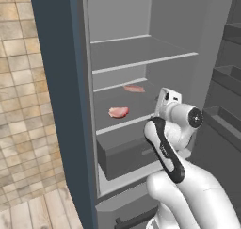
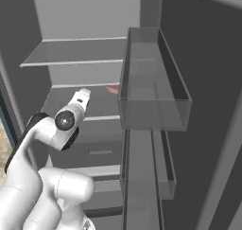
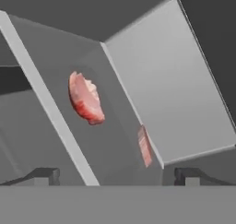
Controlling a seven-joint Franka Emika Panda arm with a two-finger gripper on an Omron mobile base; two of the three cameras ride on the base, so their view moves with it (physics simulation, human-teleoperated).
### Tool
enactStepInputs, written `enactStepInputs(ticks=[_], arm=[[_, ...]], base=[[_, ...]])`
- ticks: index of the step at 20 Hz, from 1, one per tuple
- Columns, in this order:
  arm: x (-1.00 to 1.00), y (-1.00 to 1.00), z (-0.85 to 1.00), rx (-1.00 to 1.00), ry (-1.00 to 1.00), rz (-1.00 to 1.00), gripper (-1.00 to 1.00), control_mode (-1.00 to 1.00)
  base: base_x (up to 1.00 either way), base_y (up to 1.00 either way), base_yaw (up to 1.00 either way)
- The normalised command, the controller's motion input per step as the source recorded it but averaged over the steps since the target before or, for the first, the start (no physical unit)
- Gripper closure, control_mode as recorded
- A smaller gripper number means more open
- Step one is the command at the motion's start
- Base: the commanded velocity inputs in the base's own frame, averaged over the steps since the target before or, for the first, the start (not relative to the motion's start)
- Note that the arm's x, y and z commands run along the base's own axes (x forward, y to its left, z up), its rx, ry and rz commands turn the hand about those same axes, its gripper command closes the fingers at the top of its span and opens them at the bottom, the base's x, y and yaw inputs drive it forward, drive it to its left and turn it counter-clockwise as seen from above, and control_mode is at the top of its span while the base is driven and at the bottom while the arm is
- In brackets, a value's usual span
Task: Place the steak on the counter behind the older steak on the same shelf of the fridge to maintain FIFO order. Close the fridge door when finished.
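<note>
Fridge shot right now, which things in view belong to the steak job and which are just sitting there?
Part of the job:
- front steak
- back steak
- lowest shelf holding both
- fridge
- fridge door, standing open
- gripper, open and holding nothing

Just there:
- bare upper shelves
- door bins
- bottom drawer
- tiled wall

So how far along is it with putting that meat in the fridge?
Mostly done, it seems: two steaks lie on the lowest shelf, the steak at the back, the older steak near the front. The gripper is open and holds nothing. Left: shutting the fridge door, which stands open.
</note>
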Motion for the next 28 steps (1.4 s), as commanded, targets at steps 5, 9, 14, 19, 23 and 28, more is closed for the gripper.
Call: enactStepInputs(ticks=[5, 9, 14, 19, 23, 28], arm=[[-0.95, 0.00, 0.83, 0.00, 0.28, 0.00, -1.00, -1.00], [-0.88, 0.00, 0.22, -0.01, 0.24, 0.00, -1.00, -1.00], [-0.47, 0.06, -0.30, -0.10, 0.12, 0.00, -1.00, -1.00], [-0.04, 0.01, -0.31, -0.06, 0.05, 0.00, -1.00, -1.00], [-0.09, 0.00, -0.20, -0.01, 0.01, 0.00, -1.00, -1.00], [-0.15, 0.00, -0.07, 0.00, -0.02, 0.00, -1.00, 1.00]], base=[[0.00, 0.00, 0.00], [0.00, 0.00, 0.00], [0.00, 0.00, 0.00], [0.00, 0.00, 0.00], [0.00, 0.00, 0.00], [-0.80, 0.00, -0.01]])
